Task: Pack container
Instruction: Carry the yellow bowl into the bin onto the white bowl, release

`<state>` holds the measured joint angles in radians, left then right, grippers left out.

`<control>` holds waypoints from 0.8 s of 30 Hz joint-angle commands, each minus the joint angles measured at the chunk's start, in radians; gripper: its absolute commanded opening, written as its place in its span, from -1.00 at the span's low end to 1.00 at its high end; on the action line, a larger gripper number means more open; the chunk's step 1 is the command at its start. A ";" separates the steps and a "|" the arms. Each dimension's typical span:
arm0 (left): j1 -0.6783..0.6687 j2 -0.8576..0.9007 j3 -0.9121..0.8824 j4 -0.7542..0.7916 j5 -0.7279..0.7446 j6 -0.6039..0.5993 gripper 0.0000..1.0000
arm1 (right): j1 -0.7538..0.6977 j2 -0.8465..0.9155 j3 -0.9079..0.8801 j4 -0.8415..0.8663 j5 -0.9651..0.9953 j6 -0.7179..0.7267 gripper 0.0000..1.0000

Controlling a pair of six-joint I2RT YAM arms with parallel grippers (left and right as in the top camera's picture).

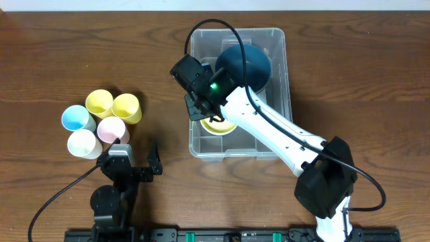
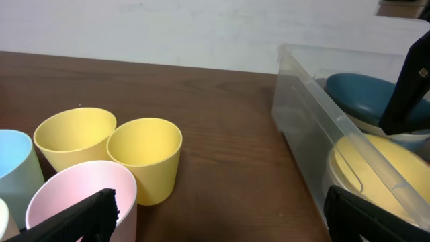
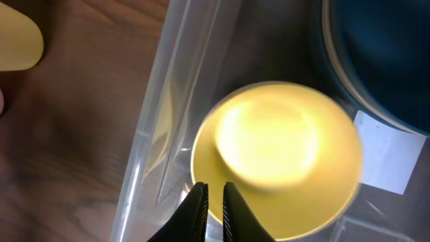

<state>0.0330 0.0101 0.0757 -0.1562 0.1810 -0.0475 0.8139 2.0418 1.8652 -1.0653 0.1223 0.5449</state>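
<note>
Two bowls point(image 1: 245, 64) sit in my container point(image 1: 235, 153). I cannot tell if right gripper point(image 3: 213, 202) grips the yellow bowl point(image 3: 282, 154); left gripper point(image 2: 218, 205) gapes wide.

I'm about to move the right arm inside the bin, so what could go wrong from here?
1. The right gripper is at the yellow bowl's rim in view, jaws almost together. I cannot tell whether it grips, so moving it might drag, knock or tip the bowl.
2. That bowl lies close to the container wall and the blue bowl; a sideways move could knock either.
3. The open left gripper is beside the pink cup; moving could topple it.
</note>
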 commanded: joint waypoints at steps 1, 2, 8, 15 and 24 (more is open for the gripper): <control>0.007 -0.006 -0.023 -0.013 0.009 0.014 0.96 | 0.005 0.011 -0.002 -0.004 -0.007 0.016 -0.75; 0.007 -0.006 -0.024 -0.013 0.010 0.014 0.96 | 0.005 0.011 -0.002 -0.004 -0.006 0.016 -0.70; 0.007 -0.006 -0.024 -0.013 0.010 0.014 0.96 | -0.004 0.000 0.021 -0.029 0.098 0.015 0.08; 0.007 -0.006 -0.024 -0.013 0.010 0.014 0.96 | -0.117 -0.097 0.200 -0.204 0.184 0.060 0.99; 0.007 -0.006 -0.024 -0.013 0.009 0.014 0.96 | -0.464 -0.258 0.267 -0.444 0.180 0.231 0.99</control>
<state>0.0330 0.0101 0.0757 -0.1562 0.1806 -0.0475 0.4305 1.8198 2.1204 -1.4666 0.2760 0.6853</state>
